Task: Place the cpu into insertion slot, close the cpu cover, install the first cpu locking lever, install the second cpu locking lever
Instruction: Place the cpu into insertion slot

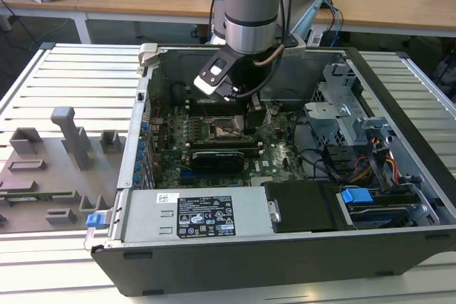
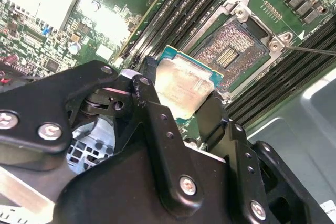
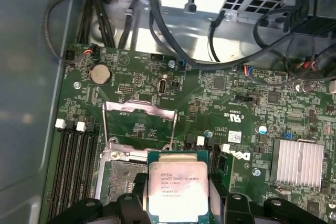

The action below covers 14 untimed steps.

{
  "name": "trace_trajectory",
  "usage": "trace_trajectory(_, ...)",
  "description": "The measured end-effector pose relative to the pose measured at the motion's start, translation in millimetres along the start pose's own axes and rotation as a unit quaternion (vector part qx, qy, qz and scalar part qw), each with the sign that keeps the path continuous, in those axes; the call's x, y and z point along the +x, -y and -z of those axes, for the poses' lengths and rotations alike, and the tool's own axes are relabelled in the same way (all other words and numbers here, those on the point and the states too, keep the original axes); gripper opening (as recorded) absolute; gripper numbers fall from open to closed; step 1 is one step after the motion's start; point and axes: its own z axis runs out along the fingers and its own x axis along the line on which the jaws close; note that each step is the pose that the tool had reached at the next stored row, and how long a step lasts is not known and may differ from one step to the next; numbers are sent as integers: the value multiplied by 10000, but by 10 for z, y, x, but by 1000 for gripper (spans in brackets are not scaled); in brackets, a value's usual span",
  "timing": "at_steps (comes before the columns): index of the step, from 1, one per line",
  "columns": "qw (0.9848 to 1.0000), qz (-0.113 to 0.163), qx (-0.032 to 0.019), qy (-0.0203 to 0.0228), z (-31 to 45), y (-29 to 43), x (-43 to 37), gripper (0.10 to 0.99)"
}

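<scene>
- Black two-fingered gripper [image 2: 181, 94] is clamped on opposite edges of the small square cpu [image 3: 177, 184] with a dull silver metal top.
- Held level, the cpu sits close to the square black-rimmed insertion slot [image 2: 231, 53] with its coppery pin field, not in it.
- Further on, the thin silvery cpu cover [image 3: 139, 107] stands swung open over the green circuit board [image 3: 236, 93].

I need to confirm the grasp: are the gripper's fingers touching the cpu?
Touching. In the second wrist view the gripper has its black fingers pressed against opposite edges of the cpu, with no gap.
</scene>
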Motion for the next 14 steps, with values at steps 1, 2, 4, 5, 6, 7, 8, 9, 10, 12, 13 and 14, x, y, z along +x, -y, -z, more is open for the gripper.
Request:
trace_trajectory(1, 10000, -53, 1, 11, 0, 0, 0, 541)
trace_trajectory(2, 10000, -91, 2, 19, 0, 0, 0, 541)
trace_trajectory(4, 9999, -156, 3, 34, 0, 0, 0, 541)
trace_trajectory(5, 9998, -186, 4, 41, 0, 0, 0, 541)
trace_trajectory(6, 9997, -223, 4, 50, 0, 0, 0, 541)
trace_trajectory(7, 9997, -250, 5, 57, 0, 0, 0, 541)
trace_trajectory(8, 9995, -313, 6, 73, 0, 0, 0, 541)
trace_trajectory(9, 9993, -360, 8, 84, 0, 0, 0, 541)
trace_trajectory(10, 9990, -427, 9, 98, 0, 0, 0, 541)
trace_trajectory(12, 9984, -549, 10, 117, -1, 0, 0, 541)
trace_trajectory(13, 9982, -587, 11, 122, -1, 0, 0, 541)
trace_trajectory(14, 9980, -617, 12, 126, -1, 0, 0, 541)
